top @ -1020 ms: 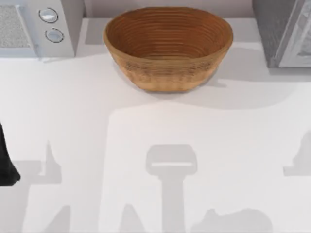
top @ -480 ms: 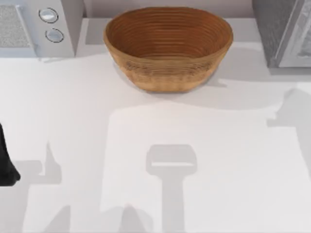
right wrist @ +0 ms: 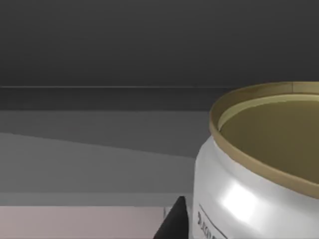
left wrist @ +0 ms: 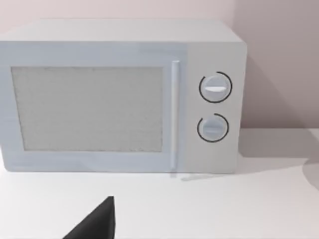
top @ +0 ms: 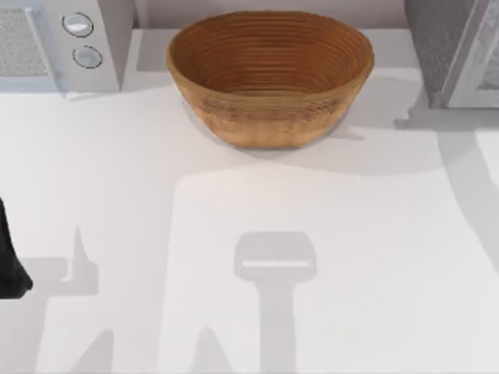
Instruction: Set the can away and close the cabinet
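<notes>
The can (right wrist: 259, 169) sits close against the right end effector at the dark cabinet (right wrist: 99, 59) opening, grip undiscernible; rigid, light, slick-walled tin, best pinched mid-body across its sides.

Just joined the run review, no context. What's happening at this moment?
The right wrist view looks close-up at the can, gold lid up, in front of a dark grey recess that looks like the cabinet interior, so the can seems to be going in. The left arm sits parked at the table's left edge, its camera facing the microwave. The woven basket rests untouched at the back centre.
</notes>
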### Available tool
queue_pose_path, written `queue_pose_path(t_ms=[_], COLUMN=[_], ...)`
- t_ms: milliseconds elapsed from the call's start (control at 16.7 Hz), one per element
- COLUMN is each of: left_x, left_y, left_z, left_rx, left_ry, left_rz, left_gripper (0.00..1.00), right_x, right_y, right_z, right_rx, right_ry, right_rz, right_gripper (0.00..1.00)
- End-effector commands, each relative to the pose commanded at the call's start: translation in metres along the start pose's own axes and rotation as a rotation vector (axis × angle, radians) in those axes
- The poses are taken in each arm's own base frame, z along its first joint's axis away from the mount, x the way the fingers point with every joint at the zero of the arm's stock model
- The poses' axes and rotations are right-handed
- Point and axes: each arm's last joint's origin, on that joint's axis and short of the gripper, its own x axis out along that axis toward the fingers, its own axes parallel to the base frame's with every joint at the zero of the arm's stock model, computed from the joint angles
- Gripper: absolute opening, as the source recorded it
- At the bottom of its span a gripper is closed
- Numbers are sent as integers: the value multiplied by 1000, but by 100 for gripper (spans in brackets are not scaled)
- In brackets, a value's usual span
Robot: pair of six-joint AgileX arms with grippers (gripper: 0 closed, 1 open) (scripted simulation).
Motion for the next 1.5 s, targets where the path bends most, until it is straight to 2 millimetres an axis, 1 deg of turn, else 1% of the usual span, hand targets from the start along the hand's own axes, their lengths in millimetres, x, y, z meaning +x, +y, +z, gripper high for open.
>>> queue_pose_path(t_ms=[120,300,420,720,900,1140,1320,1500], left_x=[0,0,0,0,0,0,0,0], left_y=[0,0,0,0,0,0,0,0], left_z=[0,0,0,0,0,0,0,0], left_rx=[0,0,0,0,0,0,0,0], left_ry=[0,0,0,0,0,0,0,0], left_rz=[0,0,0,0,0,0,0,0], left_gripper=[100,100,100,100,100,100,100,100], right_x=[17,34,39,39,48,78,108,138], right_y=[6,12,14,13,14,15,16,16], right_z=[15,28,31,30,36,51,59,62], right_rx=[0,1,1,3,3,2,2,2], right_ry=[0,0,1,0,0,0,0,0], right_rz=[0,1,1,-2,-2,-2,-2,-2], right_gripper=[0,0,0,0,0,0,0,0])
